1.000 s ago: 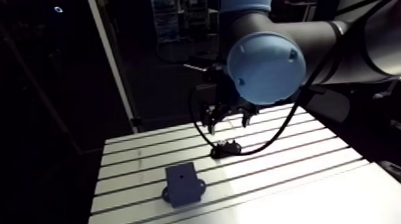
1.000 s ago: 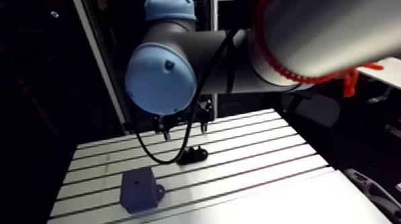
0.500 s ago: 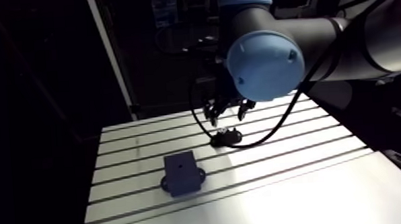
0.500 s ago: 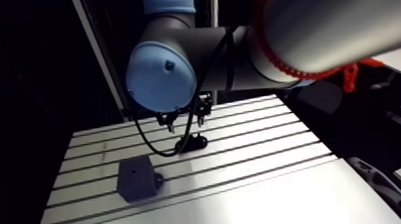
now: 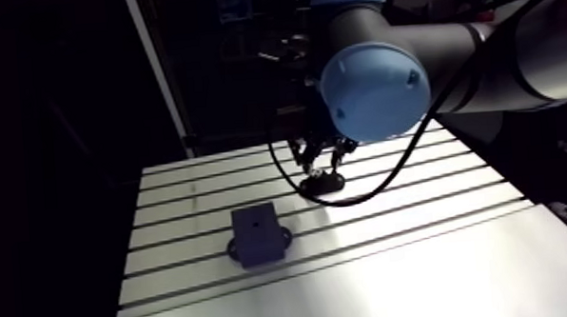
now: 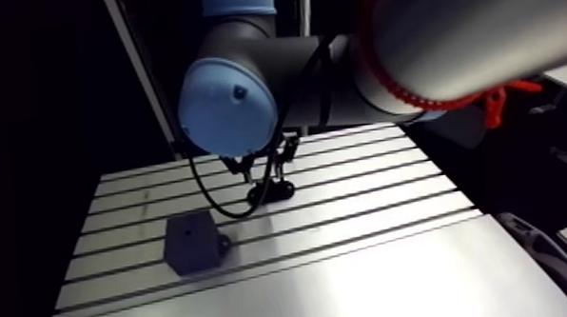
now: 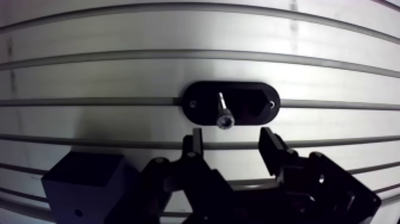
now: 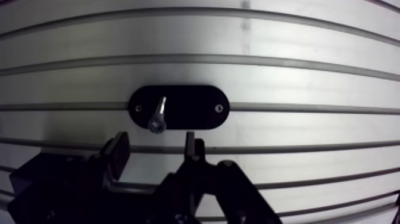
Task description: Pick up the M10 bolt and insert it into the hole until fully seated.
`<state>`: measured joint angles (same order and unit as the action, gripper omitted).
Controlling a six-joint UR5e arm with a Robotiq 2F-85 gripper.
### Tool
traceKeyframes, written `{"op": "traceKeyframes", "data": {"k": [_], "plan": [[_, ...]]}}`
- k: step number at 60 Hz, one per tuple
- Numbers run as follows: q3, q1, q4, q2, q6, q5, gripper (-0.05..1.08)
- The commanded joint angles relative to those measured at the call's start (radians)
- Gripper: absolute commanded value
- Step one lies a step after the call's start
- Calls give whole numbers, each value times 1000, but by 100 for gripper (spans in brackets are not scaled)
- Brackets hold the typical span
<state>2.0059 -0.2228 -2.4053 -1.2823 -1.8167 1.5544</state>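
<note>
A black oval holder [image 7: 202, 98] lies flat on the slotted aluminium tabletop [image 7: 333, 71], across one of its grooves. The M10 bolt [image 7: 223, 114] sits in the holder, off-centre, with its socket head towards the camera and its shank running down into the plate. A second dark recess in the holder, beside the bolt, has nothing in it, and a small screw marks each rounded end.

The gripper [image 7: 231, 142] hangs just short of the holder. Its fingers [image 7: 269, 143] are spread wide with nothing between them, and the bolt head is just ahead of the gap, roughly centred on it.

A dark block [image 5: 257, 237] stands on the tabletop apart from the holder. The arm view shows its top face and the small hole [image 5: 253, 227] there. The wrist view shows only a corner of the block beside the gripper. In the arm view the holder is a dark patch under the gripper, and the bolt cannot be made out there. Only the wrist view shows it.
</note>
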Motion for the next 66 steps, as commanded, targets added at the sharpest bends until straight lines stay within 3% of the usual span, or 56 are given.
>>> {"op": "traceKeyframes", "data": {"k": [1, 11, 66], "plan": [[0, 0, -1, 16, 2, 0, 44], [0, 2, -45, 24, 1, -3, 47], [-9, 11, -48, 59, 1, 2, 56]]}}
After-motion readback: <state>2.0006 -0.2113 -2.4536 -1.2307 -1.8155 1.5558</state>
